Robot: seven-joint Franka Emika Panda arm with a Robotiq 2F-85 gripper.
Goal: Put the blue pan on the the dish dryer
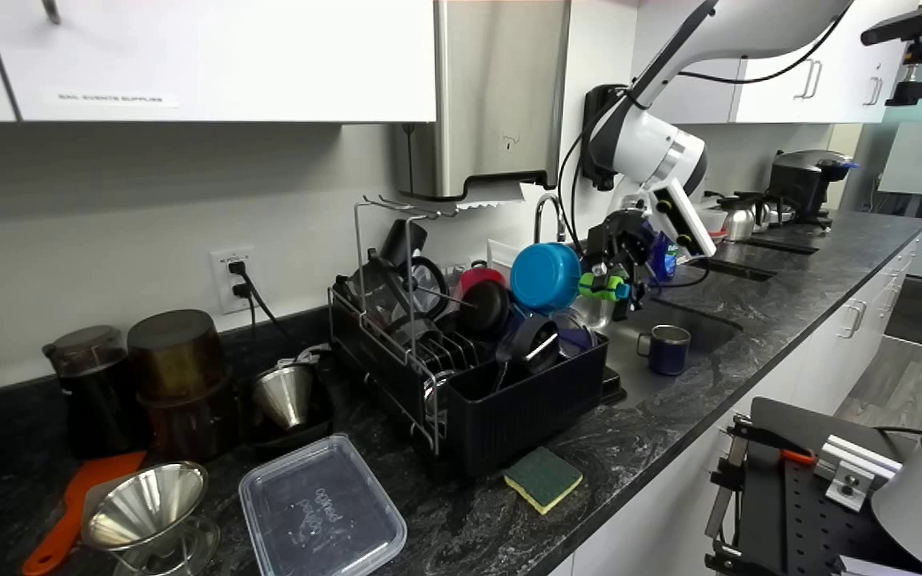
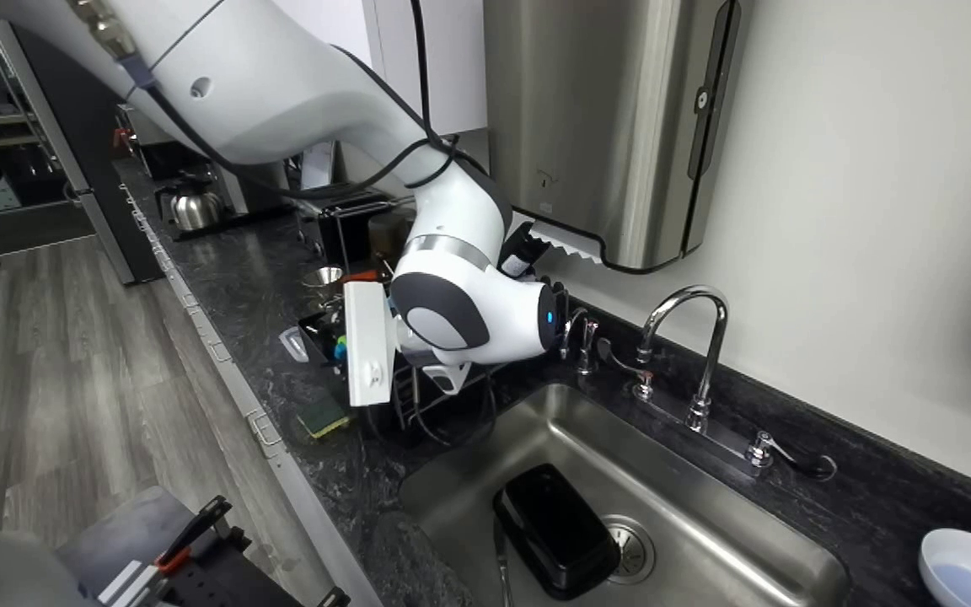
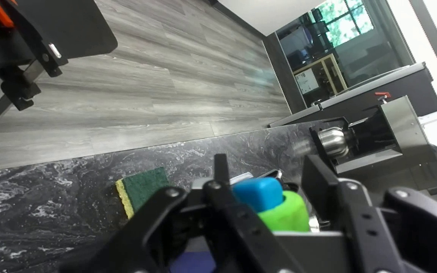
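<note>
Nearest in an exterior view, a clear, lidded rectangular plastic container (image 1: 323, 512) lies on the dark marbled countertop (image 1: 629, 440), with a shiny cone-shaped metal dripper (image 1: 147, 508) to its left. A little farther in, a green-and-yellow rectangular sponge (image 1: 543, 480) lies flat just beside the large black dish rack (image 1: 509, 420). The rack, edged in grey wire, is crowded with round dark cookware (image 1: 485, 310) and a red item (image 1: 481, 278) whose shape is mostly hidden.

Above the cookware, over the rack's far end, is the small round glossy bright-blue pan (image 1: 545, 276). It is tilted, its outer base turned towards the camera; whether it touches the things under it I cannot tell. Its blue-ended lime-green handle (image 3: 286, 214) reaches to the black two-finger gripper (image 3: 268, 168). In the wrist view the fingers (image 3: 319, 177) stand apart with the handle between them; whether they grip it or only flank it, I cannot tell. The white-and-black robot arm (image 1: 661, 156) slants up and away from there.

Past the rack, a dark blue, metal-rimmed mug (image 1: 667, 350) stands upright. The stainless-steel sink (image 2: 705, 539), seen in an exterior view, holds a black rounded rectangular tub (image 2: 557, 531) beside the round drain (image 2: 633, 548), and a curved chrome faucet (image 2: 711, 362) rises behind it. Farther along the counter stand a shiny steel jug (image 1: 739, 220) and, beyond it, a black coffee machine (image 1: 797, 192).
</note>
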